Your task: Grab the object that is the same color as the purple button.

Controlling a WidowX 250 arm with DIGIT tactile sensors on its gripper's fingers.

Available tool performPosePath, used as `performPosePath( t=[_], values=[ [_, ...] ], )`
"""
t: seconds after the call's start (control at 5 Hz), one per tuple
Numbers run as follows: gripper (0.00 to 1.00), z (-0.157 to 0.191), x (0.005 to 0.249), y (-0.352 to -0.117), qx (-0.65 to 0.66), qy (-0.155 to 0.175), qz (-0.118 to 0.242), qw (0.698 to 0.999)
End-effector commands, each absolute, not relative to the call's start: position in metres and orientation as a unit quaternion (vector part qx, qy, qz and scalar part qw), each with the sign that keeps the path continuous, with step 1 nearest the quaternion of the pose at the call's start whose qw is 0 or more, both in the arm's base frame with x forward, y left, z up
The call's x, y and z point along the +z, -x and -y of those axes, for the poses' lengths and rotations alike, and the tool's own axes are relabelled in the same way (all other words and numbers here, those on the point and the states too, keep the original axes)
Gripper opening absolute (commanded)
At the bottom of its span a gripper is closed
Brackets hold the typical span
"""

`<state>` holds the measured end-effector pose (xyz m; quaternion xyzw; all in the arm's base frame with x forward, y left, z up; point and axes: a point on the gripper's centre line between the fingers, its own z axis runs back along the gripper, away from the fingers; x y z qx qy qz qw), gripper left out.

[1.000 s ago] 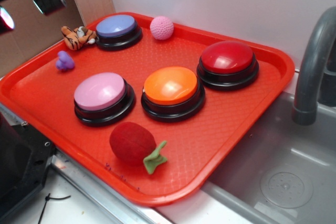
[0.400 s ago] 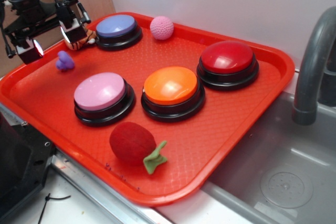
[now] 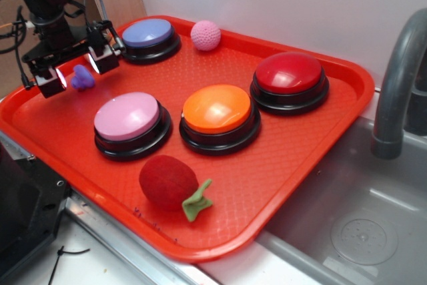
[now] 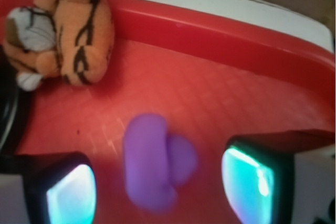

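The object (image 3: 83, 78), a tiny lumpy purple toy, lies on the red tray (image 3: 280, 165) near its far left edge. My gripper (image 3: 75, 71) hangs open over it, one finger on each side with gaps to both. In the wrist view the purple object (image 4: 156, 163) sits blurred between the two glowing pads (image 4: 254, 182), touching neither. The purple button (image 3: 148, 35), periwinkle-topped on a black base, stands at the tray's back left, just right of my gripper.
A striped tiger plush (image 4: 63, 30) lies just beyond the object, mostly hidden behind my gripper in the exterior view. Also on the tray: pink knitted ball (image 3: 205, 35), lilac button (image 3: 128, 119), orange button (image 3: 217, 113), red button (image 3: 289, 77), red strawberry toy (image 3: 170, 181). A sink and faucet (image 3: 397, 85) lie to the right.
My gripper has come down from the upper left and now straddles the purple object, covering the tiger plush in the exterior view. Nothing on the tray has moved.
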<state>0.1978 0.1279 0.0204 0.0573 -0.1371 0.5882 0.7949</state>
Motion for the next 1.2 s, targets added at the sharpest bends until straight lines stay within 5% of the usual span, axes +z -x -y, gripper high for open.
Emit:
performPosePath(
  t=[0.0, 0.4, 0.6, 0.8, 1.0],
  values=[
    [0.05, -0.136, 0.014, -0.204, 0.587, -0.043, 0.146, 0.795],
    [0.0, -0.126, 0.029, -0.203, 0.572, -0.031, 0.151, 0.806],
    [0.0, -0.12, 0.047, -0.206, 0.491, 0.0, 0.126, 0.862],
    [0.0, -0.079, 0.079, -0.222, 0.385, 0.028, 0.071, 0.92],
    [0.0, -0.041, 0.101, -0.223, 0.268, 0.047, 0.058, 0.96]
  ],
)
